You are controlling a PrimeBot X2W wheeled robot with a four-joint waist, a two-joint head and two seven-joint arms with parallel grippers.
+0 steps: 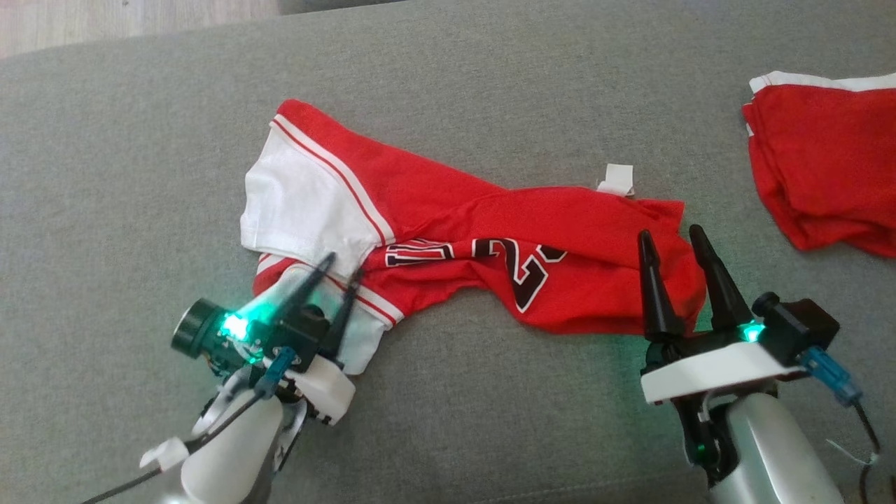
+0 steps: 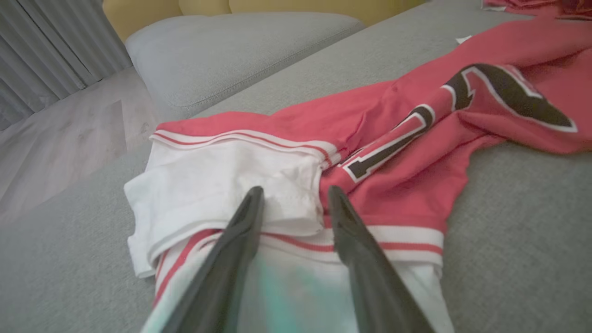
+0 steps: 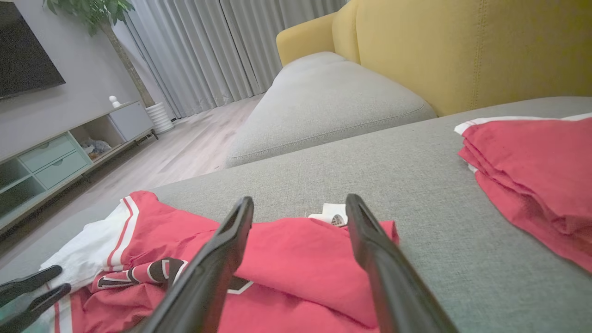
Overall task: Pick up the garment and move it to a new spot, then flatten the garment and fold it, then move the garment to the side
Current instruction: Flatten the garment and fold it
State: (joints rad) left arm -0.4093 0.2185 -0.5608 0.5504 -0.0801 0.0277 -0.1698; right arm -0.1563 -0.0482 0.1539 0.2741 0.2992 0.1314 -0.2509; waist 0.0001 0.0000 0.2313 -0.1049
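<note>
Left hand [image 1: 344, 263] over garment [image 1: 448, 203] (fingers parted).

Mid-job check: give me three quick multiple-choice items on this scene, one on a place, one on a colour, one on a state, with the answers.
1. Where does the folded red garment lie from the crumpled jersey?
A. On top of it.
B. To the robot's right, apart from it.
C. To the robot's left, touching it.

2. What colour is the sleeve at the tips of the left gripper?
A. White.
B. Blue.
C. Yellow.

3. How does the right gripper stand?
A. Shut on a white label.
B. Lifting the folded garment.
C. Open, at the jersey's red end.

Answers: B, the grey cushion shows between the two in the head view; A, the left wrist view shows white cloth at its tips; C, its jaws stand wide apart in the right wrist view.
</note>
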